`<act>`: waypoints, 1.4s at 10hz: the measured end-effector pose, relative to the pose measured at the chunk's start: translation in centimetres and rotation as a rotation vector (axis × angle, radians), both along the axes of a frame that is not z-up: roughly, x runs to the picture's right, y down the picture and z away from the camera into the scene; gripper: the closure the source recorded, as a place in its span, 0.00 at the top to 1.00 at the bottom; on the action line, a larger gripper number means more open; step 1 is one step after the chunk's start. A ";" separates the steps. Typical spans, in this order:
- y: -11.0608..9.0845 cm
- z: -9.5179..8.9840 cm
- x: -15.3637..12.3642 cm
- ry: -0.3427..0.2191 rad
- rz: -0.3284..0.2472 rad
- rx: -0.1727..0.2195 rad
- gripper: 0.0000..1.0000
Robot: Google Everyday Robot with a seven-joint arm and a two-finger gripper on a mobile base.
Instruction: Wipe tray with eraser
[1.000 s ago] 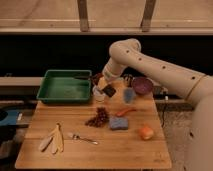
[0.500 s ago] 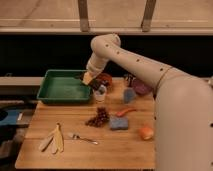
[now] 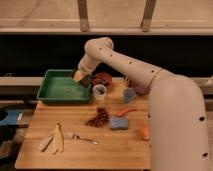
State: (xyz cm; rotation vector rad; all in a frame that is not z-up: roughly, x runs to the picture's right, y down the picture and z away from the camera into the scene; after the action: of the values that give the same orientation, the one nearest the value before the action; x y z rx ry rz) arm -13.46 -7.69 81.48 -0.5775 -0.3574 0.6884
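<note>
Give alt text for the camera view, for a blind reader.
The robot's gripper is at the right rim of the large green plastic tray, a small dark eraser block at its tip. Grapes, a blue sponge and a banana peel lie on the wooden table.

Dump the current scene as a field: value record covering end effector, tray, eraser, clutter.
end effector: over tray's right wall, toward the back
tray: green, left of bowl
eraser: dark block at end effector, by tray's right edge
clutter: cup, grapes, blue sponge, banana peel, spoon
</note>
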 end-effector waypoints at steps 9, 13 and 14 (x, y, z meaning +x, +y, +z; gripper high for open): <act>0.5 2.0 -2.1 -0.035 0.007 -0.005 0.00; 0.6 4.0 -3.3 -0.059 -0.013 -0.024 0.00; 0.8 4.8 -3.7 -0.067 -0.018 -0.035 0.00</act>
State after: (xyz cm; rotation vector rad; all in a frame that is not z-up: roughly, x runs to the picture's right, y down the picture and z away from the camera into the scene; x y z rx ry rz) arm -17.19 -6.87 86.29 -0.6370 -0.4029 0.6606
